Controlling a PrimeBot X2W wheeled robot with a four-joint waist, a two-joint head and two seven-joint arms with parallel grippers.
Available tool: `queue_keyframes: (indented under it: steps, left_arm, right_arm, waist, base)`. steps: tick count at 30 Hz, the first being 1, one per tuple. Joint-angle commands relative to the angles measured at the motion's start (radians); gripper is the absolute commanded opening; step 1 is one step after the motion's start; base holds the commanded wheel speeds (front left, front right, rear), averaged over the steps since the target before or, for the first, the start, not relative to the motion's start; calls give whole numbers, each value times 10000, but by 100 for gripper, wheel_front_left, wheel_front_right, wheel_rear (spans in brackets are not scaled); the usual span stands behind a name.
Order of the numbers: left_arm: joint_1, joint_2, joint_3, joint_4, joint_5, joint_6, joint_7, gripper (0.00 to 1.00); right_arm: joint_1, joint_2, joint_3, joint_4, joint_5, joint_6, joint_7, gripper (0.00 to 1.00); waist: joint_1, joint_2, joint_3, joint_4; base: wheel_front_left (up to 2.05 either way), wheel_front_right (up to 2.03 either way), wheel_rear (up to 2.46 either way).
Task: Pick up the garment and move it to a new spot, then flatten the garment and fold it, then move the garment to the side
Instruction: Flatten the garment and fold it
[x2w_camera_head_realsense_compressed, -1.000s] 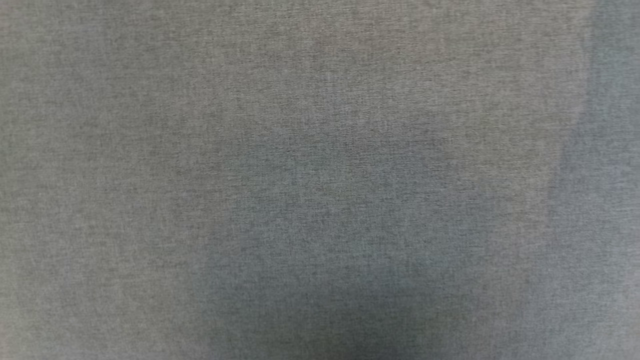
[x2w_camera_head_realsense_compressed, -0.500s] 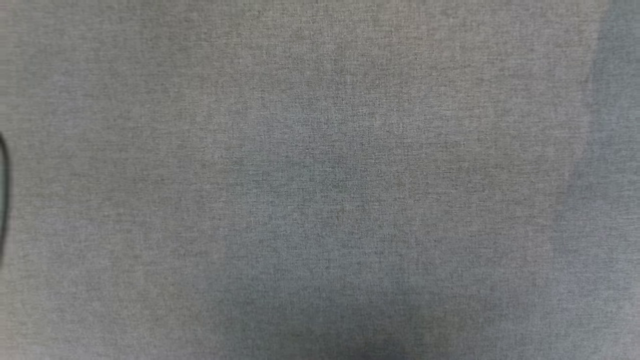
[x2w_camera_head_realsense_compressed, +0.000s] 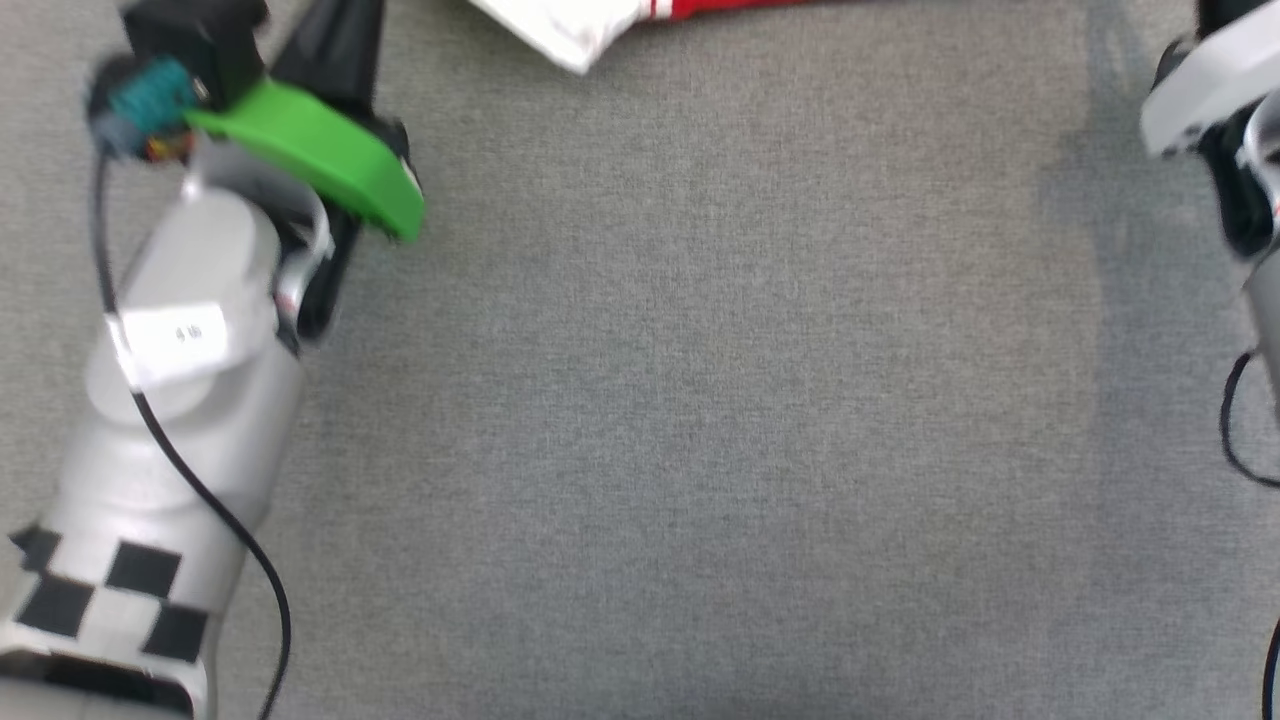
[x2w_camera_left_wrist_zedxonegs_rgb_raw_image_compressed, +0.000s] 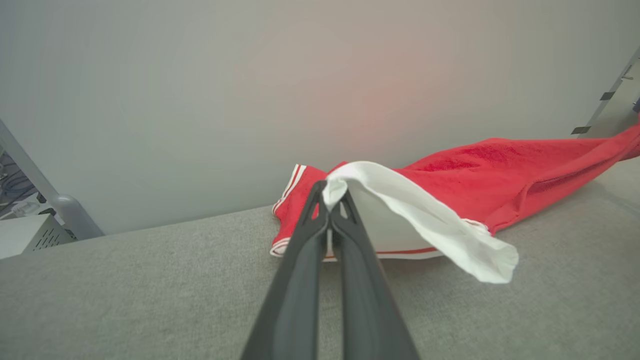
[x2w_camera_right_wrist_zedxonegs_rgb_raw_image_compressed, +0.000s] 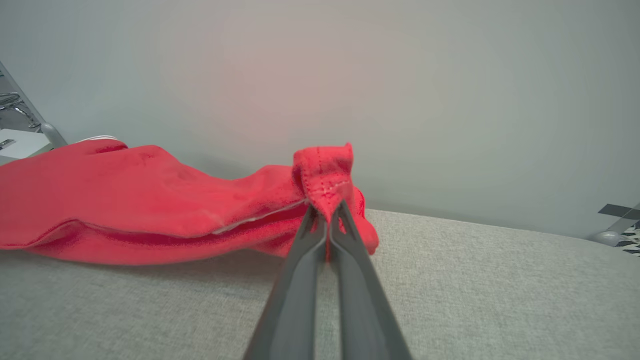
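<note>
The garment is a red shirt with a white sleeve and red-white trim, stretched along the far side of the grey cloth surface. My left gripper is shut on the white sleeve's edge and holds it a little above the surface. My right gripper is shut on a red corner of the garment, which is bunched above its fingertips. In the head view the garment shows as a white and red strip at the top edge, between my left forearm and right forearm.
The grey cloth surface spreads wide between the two arms. A pale wall rises just behind the garment. A white box and a metal post stand off the surface's left end.
My arms have come down into the head view: earlier it showed plain grey cloth, now both forearms and the garment's near edge have come into it.
</note>
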Motion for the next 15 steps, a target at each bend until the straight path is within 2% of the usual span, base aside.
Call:
queue_keyframes:
  steps: [1,6,15]
  left_arm:
    - [469,-50,-35,68,-147,-13,-56,0]
    - [1936,-64,10,288,-575,12,-56,0]
    - [4042,402,74,59,-1007,114,55,0]
  right_arm:
    - [404,-11,151,-48,276,-80,-82,0]
    - [1630,-19,906,-389,1163,-80,-103,0]
    - [3114,-341,2004,-1011,2613,-80,-135,0]
  waist:
    - [1,-1,-870,232]
    - [1,-1,-1517,377]
    - [1,-1,-2342,617]
  base:
    - [0,0,0]
    - [0,0,0]
    - [0,0,0]
